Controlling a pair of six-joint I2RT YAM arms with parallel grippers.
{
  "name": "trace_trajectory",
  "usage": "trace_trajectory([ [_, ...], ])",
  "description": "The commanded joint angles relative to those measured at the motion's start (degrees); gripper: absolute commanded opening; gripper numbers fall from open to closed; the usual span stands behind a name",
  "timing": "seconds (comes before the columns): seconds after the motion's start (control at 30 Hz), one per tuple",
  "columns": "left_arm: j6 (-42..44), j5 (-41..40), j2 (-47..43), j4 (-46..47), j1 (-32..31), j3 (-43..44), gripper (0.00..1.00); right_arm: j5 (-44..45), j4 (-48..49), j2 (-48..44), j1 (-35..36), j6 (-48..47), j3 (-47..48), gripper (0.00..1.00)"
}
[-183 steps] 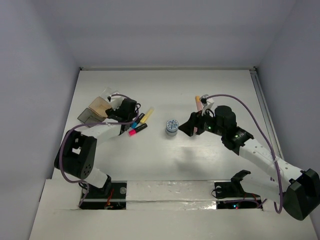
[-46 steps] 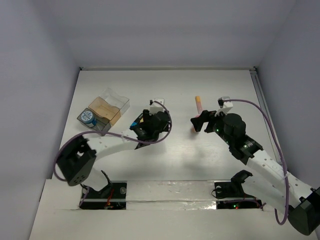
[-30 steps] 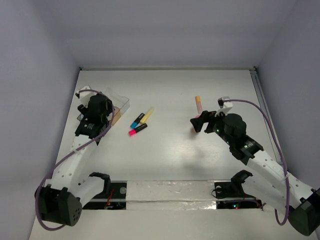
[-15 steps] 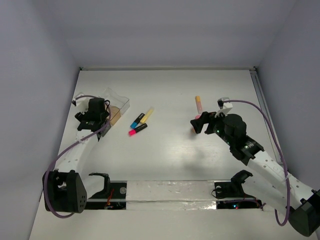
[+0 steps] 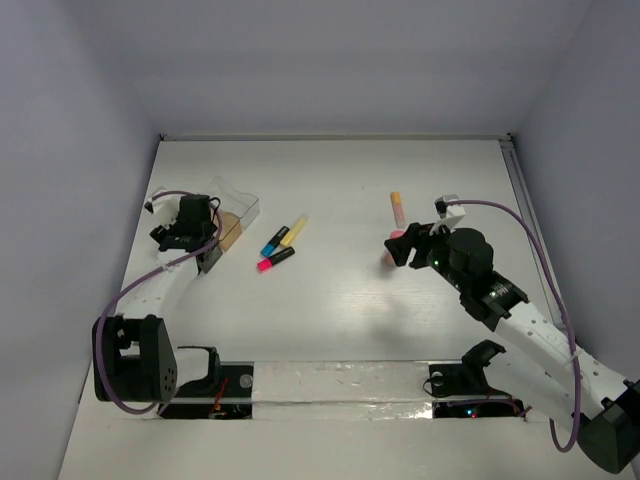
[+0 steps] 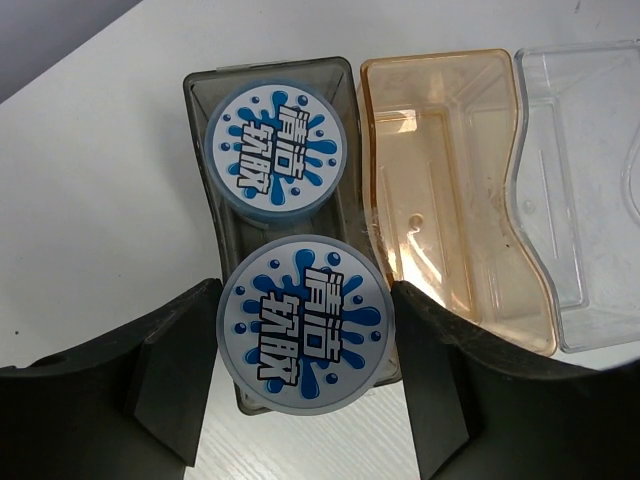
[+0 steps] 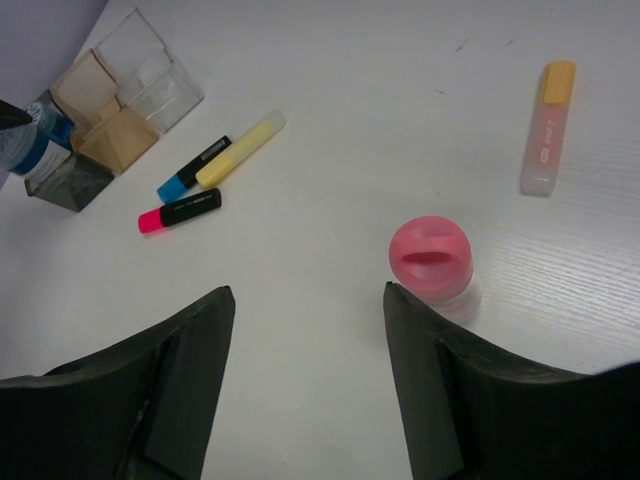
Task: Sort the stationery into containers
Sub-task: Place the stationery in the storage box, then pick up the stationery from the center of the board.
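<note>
Left hand (image 6: 305, 290) pinches disc (image 6: 305, 325) over grey box (image 6: 270, 70) already holding second disc (image 6: 275, 148); could jam on rim. Right hand (image 7: 308, 295) agape, empty.

Open table (image 7: 320, 200) — between highlighters (image 7: 195, 168), pink stick (image 7: 430, 258)

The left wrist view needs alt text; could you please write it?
Left gripper holds a blue-and-white disc over a grey box where another disc lies. An empty amber box and a clear box adjoin it.
</note>
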Motion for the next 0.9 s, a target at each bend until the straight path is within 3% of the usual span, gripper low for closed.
trace_trajectory([
  [0.0,-1.0,-1.0,-1.9,3.2,0.2,0.3,0.62,1.2,1.3,-1.1,0.4,-0.4,1.0,0.65],
  [0.07,-0.5,-0.6,-2.5,3.6,0.2,0.4,0.71,1.5,1.4,-1.3,0.4,-0.4,1.0,0.63],
  [0.17,-0.1,1.0,-4.2,4.0,0.2,0.6,0.77,2.2,1.5,-1.7,0.4,-0.4,0.7,0.55],
  [0.33,0.5,1.2,-8.1,3.4,-1.7,0.7,0.78,4.4,1.0,-2.0,0.4,-0.4,0.7,0.49],
  [0.4,1.1,-1.4,-10.0,3.2,-4.4,1.1,0.70,6.5,0.7,-3.1,0.4,0.1,0.6,0.37],
  [0.43,1.7,-2.7,-10.6,2.7,-9.4,2.1,0.63,7.3,0.5,-3.8,0.4,0.5,0.3,0.20],
  [0.47,2.1,-3.6,-11.1,2.7,-12.5,2.7,0.58,8.3,0.5,-4.7,0.4,0.7,0.1,0.19],
  [0.5,3.1,-3.4,-11.7,3.5,-15.8,3.1,0.50,10.9,0.2,-6.8,0.4,1.0,-0.1,0.04],
  [0.53,4.0,-3.2,-11.7,5.6,-19.3,3.9,0.43,12.0,-0.1,-8.0,0.4,1.1,-0.3,0.00],
  [0.57,4.9,-3.0,-11.4,6.4,-26.3,4.4,0.36,13.3,-1.1,-9.3,0.4,1.3,-0.5,0.00],
  [0.67,6.1,-1.9,-7.5,10.3,-38.4,6.5,0.15,18.5,-2.0,-15.4,0.4,2.0,-1.1,0.00],
  [0.7,6.3,-2.0,-4.4,11.3,-41.4,7.0,0.04,20.1,-1.9,-16.9,0.4,2.3,-2.0,0.00],
  [0.77,7.6,-4.2,-0.6,15.9,-48.3,8.4,0.00,23.7,-1.8,-20.8,0.4,2.8,-2.9,0.00],
  [0.8,9.3,-5.3,4.1,17.5,-55.0,9.2,0.00,24.5,-1.5,-21.8,0.4,2.9,-3.7,0.00],
  [0.87,10.6,-6.8,9.3,21.3,-59.7,13.0,0.04,26.1,-0.9,-24.3,0.4,3.2,-4.5,0.00],
])
